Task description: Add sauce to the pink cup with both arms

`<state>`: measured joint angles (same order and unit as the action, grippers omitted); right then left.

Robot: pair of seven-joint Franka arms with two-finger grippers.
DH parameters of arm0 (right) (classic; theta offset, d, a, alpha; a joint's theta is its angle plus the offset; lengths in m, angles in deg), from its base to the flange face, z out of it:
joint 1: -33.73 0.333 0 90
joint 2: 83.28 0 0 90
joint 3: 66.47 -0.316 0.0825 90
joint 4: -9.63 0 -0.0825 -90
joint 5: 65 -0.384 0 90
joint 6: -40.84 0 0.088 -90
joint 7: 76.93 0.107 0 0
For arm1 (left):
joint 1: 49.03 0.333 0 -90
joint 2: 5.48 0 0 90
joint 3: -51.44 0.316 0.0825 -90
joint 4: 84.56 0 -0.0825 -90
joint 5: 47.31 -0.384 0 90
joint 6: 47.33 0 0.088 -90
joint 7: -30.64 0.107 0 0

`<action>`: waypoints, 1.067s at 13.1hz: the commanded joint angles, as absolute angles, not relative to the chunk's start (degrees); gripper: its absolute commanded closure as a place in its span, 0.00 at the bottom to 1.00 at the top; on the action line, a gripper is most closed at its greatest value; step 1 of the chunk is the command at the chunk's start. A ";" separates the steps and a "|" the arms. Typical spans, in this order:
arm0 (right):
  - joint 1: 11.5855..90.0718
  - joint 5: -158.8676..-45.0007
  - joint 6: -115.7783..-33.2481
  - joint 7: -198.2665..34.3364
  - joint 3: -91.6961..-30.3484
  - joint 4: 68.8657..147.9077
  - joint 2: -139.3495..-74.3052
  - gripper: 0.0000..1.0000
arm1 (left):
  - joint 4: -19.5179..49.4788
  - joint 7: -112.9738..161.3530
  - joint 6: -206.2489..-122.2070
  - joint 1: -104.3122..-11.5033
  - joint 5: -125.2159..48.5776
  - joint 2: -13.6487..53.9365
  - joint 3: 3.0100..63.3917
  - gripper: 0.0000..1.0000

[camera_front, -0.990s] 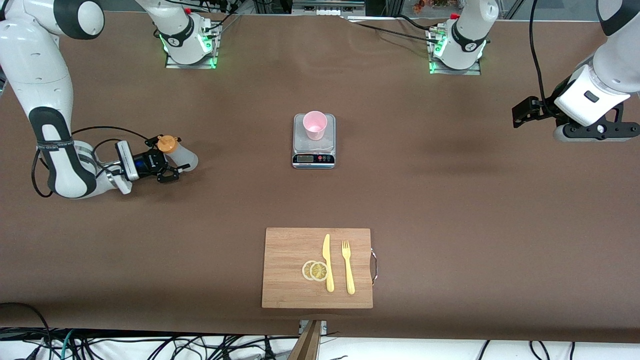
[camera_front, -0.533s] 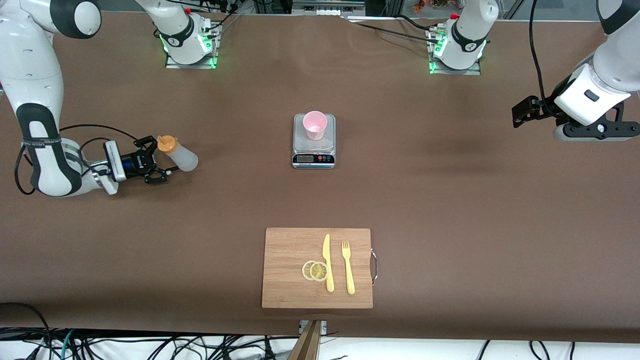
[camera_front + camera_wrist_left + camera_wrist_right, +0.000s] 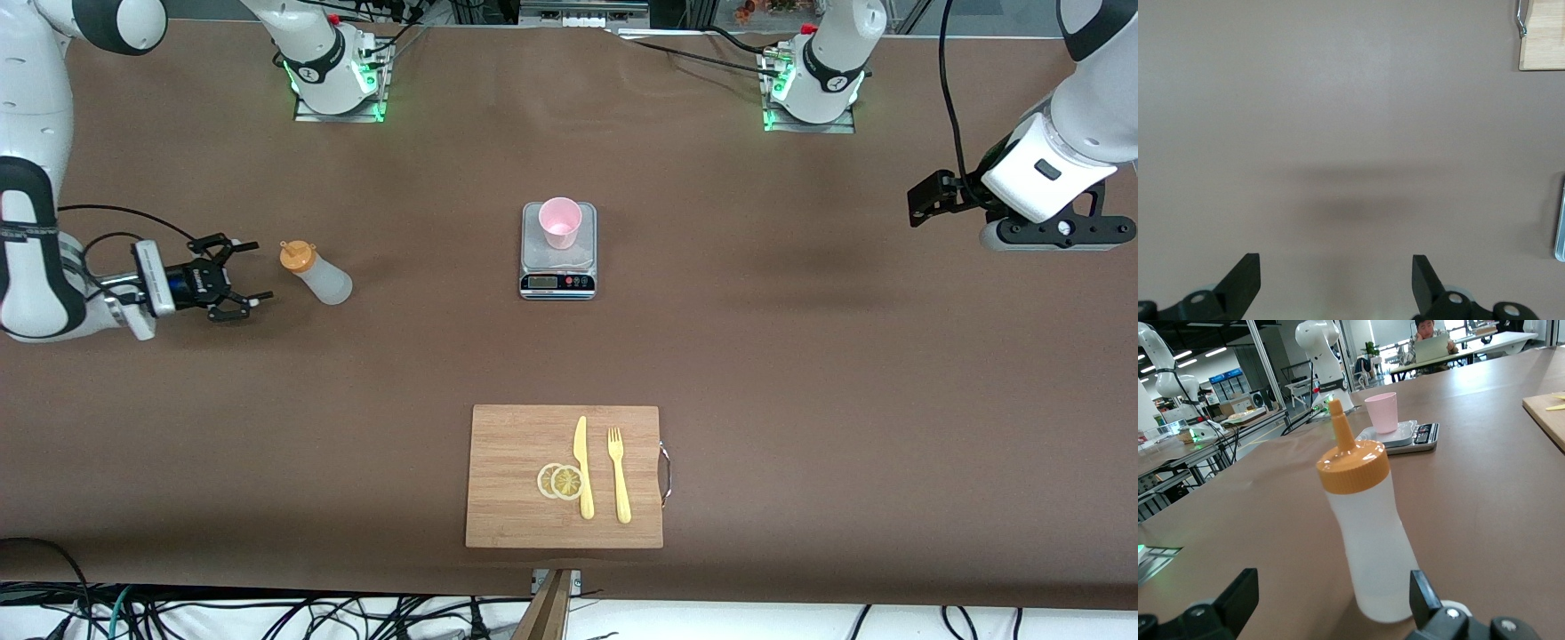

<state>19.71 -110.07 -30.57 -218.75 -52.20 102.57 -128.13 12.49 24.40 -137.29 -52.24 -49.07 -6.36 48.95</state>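
So the sauce [image 3: 317, 274] bottle is standing upright on the brown worktop [image 3: 800, 373], out toward the right arm's end, orange nozzle cap on top. The right gripper [image 3: 236, 277] sits low, just beside the bottle, with its fingers [image 3: 233, 244] spread wide and pointing at it, not touching it. In the right wrist view the sauce [image 3: 1365, 540] stands right in front of the open gap, a bit off the two fingers [image 3: 1238, 597], nothing pinched.

The pink cup [image 3: 560, 222] sits upright on a small silver kitchen scale [image 3: 557, 267] in the middle of the worktop, well apart from both sets of fingers. From the right wrist view you can see the pink cup [image 3: 1381, 412] and the scale [image 3: 1408, 437] lined up past the bottle.

The left gripper [image 3: 1336, 283] waits up in the air over bare worktop at the left arm's end, fingers [image 3: 1245, 280] spread, holding nothing.

Nearer the front camera there's a wooden cutting board [image 3: 507, 444] with two lemon slices [image 3: 560, 481], a yellow plastic knife [image 3: 582, 467] and a yellow fork [image 3: 618, 476] lying on it.
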 commanded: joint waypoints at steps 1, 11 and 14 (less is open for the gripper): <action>19.67 -107.20 -27.80 -213.81 -48.99 98.33 -125.56 0.00 | 10.98 25.89 -136.19 -52.11 -48.19 -5.74 49.15 0.00; 25.98 -105.61 -30.60 -170.07 -48.98 83.48 -119.93 0.00 | 10.19 25.89 -136.27 -51.41 -47.66 -5.04 49.24 0.00; 31.43 -105.17 -35.34 -152.66 -48.98 78.46 -120.01 0.00 | 10.19 25.81 -136.19 -51.58 -47.66 -5.04 49.15 0.00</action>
